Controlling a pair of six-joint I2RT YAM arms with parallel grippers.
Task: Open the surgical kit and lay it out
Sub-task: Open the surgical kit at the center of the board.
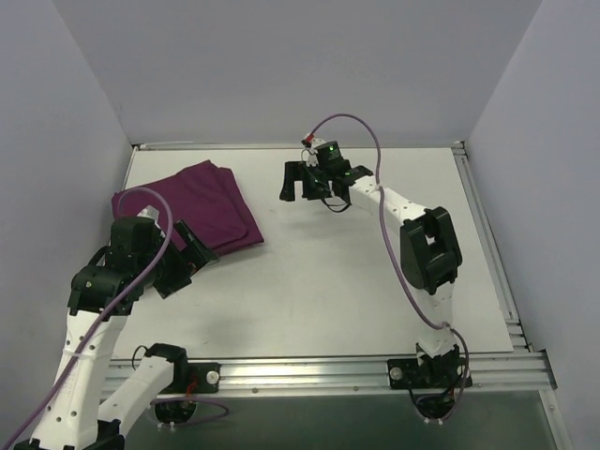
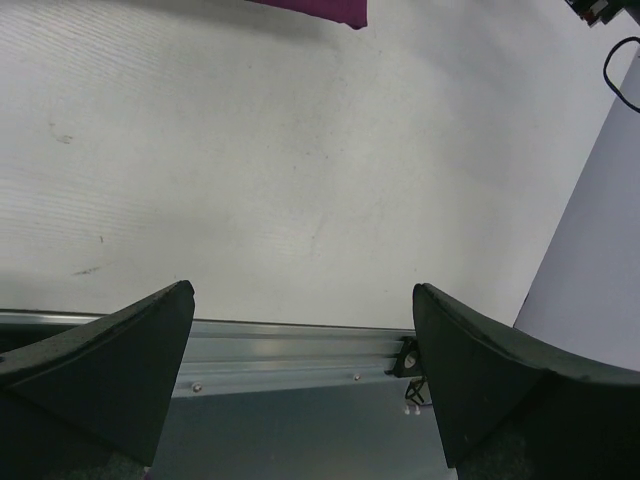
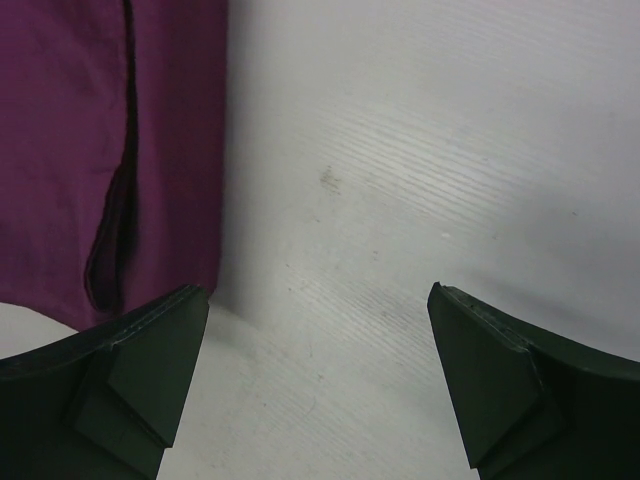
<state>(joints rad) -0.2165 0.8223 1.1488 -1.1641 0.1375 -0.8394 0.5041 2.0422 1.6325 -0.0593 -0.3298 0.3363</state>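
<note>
One dark purple cloth wrap [image 1: 192, 206] is seen, folded into a single flat bundle and laid on the far left part of the white tabletop [image 1: 356, 272], close to the left wall. What the folds cover cannot be told. Two arms are counted, each ending in one pincer with two dark fingers, four fingers in all. The left pincer [image 1: 187, 261] is held above the tabletop in front of the near edge of the wrap with its fingers spread wide apart, and nothing is gripped between them. In the left wrist view only one small corner of the purple cloth is caught at the top edge, well apart from the fingers, with bare tabletop and one aluminium rail [image 2: 290, 355] below. The right pincer [image 1: 298, 195] is held above the tabletop near the right side of the wrap, not touching it. Its two fingers are likewise spread wide and nothing is clamped. In the right wrist view the cloth fills the left side, one dark fold line is seen running down it, and its edge lies just beside the left finger [image 3: 140, 370]. Two purple cables are counted, one looped along each arm.
</note>
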